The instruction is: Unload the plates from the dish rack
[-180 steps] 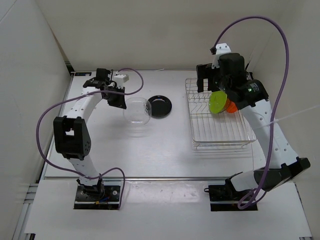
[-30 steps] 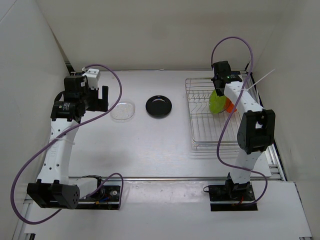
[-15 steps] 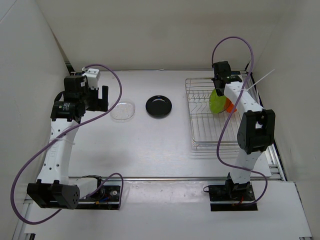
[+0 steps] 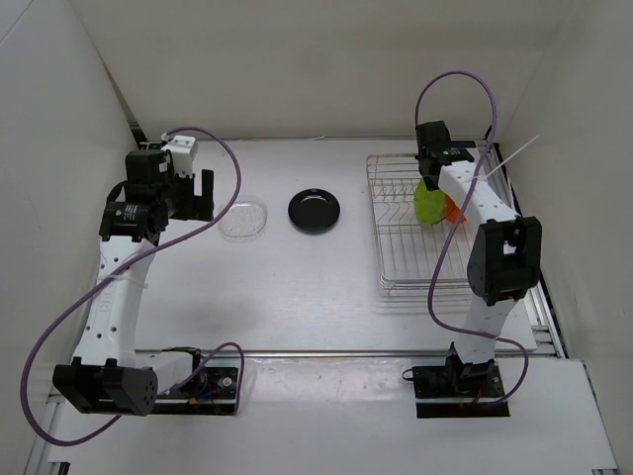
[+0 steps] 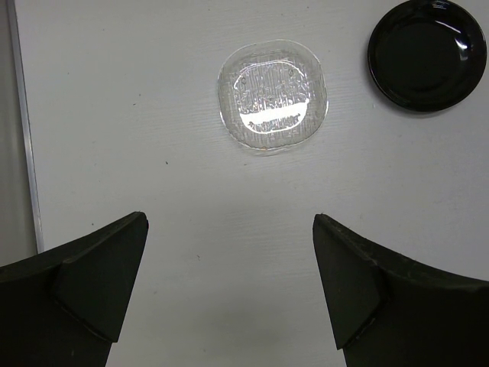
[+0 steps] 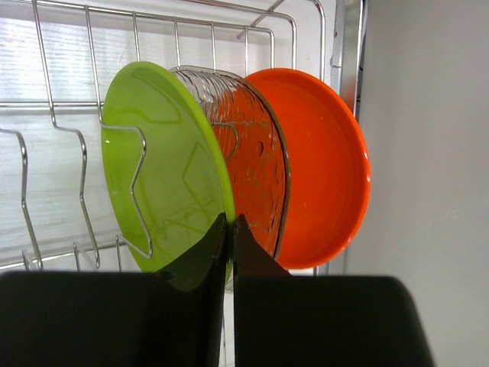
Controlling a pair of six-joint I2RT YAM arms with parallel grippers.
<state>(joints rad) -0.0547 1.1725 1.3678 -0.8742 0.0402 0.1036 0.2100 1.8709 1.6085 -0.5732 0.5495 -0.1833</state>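
Lime green is where the action is. Your right pincer [image 6: 231, 229] has just snapped together, and it looks to have closed on the near rim of the lime green plate [image 6: 164, 168]. A second ago those jaws had a gap. Now they meet with only the plate's edge between them, as best the wrist view shows.

That plate stands on edge in the dish rack [image 4: 435, 287], toward its far right corner. A clear plate [image 6: 248, 145] is tucked right behind it and the orange plate [image 6: 321, 168] behind that, all three packed close. So you have the grip but not yet the lift, and green sits among the prongs.

On the left, the jaws have opened and risen. Your left pincer [image 5: 229, 222] hangs wide apart and empty above the bench [image 5: 114, 115]. The other clear plate [image 5: 273, 107] lies flat below it, with the black plate [image 5: 426, 53] near it. Two are out and three remain in the rack.

My read is that green needs a clean pull away from its neighbour. The clear one sits so close it could be dragged along.
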